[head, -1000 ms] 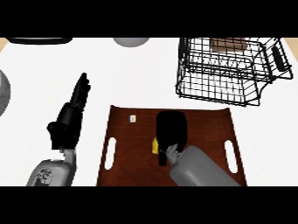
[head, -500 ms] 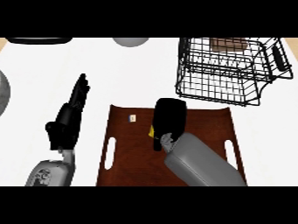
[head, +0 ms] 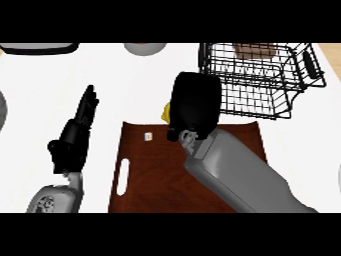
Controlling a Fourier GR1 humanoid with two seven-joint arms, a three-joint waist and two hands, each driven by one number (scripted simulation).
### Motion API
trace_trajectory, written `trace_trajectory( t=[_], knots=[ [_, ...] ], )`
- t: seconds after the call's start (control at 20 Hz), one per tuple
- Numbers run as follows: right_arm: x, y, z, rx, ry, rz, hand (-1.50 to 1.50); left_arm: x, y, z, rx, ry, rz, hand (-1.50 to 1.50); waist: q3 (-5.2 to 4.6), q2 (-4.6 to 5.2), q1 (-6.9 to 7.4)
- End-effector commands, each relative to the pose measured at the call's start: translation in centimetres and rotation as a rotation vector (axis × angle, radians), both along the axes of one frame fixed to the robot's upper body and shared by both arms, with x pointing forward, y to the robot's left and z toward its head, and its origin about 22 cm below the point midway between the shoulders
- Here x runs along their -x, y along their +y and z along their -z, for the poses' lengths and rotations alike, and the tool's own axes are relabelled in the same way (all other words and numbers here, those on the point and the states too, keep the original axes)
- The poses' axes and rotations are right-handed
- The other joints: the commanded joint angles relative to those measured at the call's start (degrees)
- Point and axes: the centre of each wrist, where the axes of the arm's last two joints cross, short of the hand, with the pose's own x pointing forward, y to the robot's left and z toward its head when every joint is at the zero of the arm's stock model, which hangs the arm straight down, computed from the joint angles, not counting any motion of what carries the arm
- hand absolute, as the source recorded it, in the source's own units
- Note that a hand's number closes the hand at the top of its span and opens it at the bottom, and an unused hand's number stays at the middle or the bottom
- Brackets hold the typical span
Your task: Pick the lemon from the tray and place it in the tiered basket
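The right hand (head: 195, 102) hides most of the lemon (head: 166, 113); only a yellow sliver shows. The tray (head: 140, 175) runs off the lower edge. A small pale item (head: 148, 136) on it is too small to tell.

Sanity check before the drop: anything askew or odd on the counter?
Nothing stands out. Right hand is curled round the lemon above the tray's far edge; basket upright; left hand resting open.

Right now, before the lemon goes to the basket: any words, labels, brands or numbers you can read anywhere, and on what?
No text can be read anywhere.
The small pale tag on the tray: too small to tell if it bears writing.
The brown item in the tiered basket: no lettering shows.
The lemon, right hand: no markings.
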Motion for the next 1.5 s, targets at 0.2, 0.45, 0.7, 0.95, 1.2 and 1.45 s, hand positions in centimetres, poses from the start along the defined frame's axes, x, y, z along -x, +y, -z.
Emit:
trace_trajectory(
  t=[0.2, 0.45, 0.7, 0.95, 1.2, 1.45],
  knots=[
    [1.0, -0.6, -10.0, 0.016, -0.08, 0.216, 1.5, -0.3, 0.4, -0.4, -0.012, -0.005, -0.015, 0.0, -0.01, -0.37, -0.93],
    [0.6, -1.3, -13.3, -0.092, -0.127, 0.248, 1.5, 0.3, -0.9, 0.2, 0.01, 0.006, 0.006, 0.0, 0.0, 0.17, 0.52],
    [-0.8, -3.5, -15.8, -0.266, -0.145, 0.246, 1.5, 0.2, -0.9, 1.4, -0.002, 0.014, 0.003, 0.0, 0.03, 0.57, 0.78],
    [-2.4, -4.3, -16.4, -0.22, -0.167, 0.274, 1.5, -1.1, -0.9, -0.4, 0.005, -0.003, 0.005, 0.0, 0.05, 0.71, 0.55],
    [-6.3, -7.7, -15.1, -0.135, -0.157, 0.343, 1.5, -0.4, -0.4, 1.0, 0.01, -0.009, 0.008, 0.0, 0.04, 0.94, 0.95],
    [-8.6, -9.3, -14.0, -0.088, -0.178, 0.35, 1.5, -1.3, -0.3, 0.5, 0.002, -0.011, 0.006, 0.0, 0.04, 1.1, 1.22]
  ],
)
